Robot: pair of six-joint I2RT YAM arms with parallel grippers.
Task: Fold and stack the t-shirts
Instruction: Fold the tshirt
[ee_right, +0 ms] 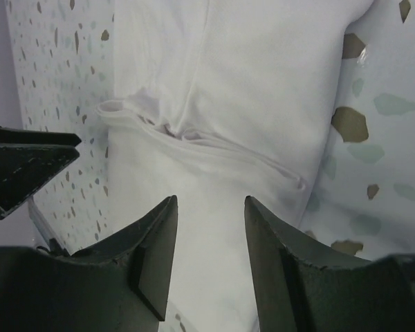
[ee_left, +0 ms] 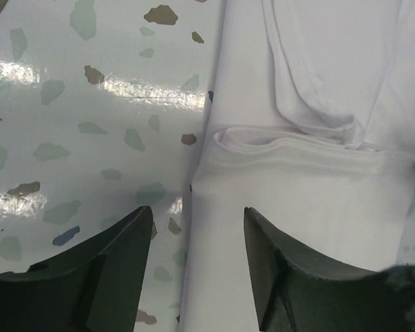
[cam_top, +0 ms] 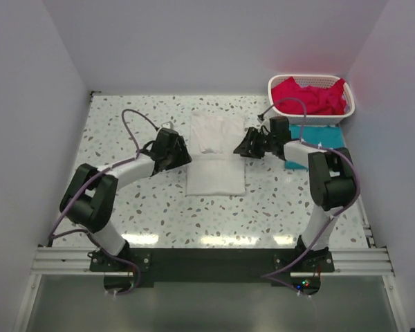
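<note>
While flanking the white t-shirt (cam_top: 216, 155) on the table (cam_top: 124, 131) (long axis near-to-far), parted and empty: left end effector (cam_top: 185, 155) at one long edge, right end effector (cam_top: 242, 147) opposite, equally near.

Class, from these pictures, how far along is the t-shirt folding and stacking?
Done: the plain white fabric t-shirt lies narrowed into a long strip. In hand: the open left gripper and open right gripper flank its cross crease, holding nothing. Left: the teal shirt beside the white plastic lattice basket, the red-pink shirts inside it, and all stacking.
</note>
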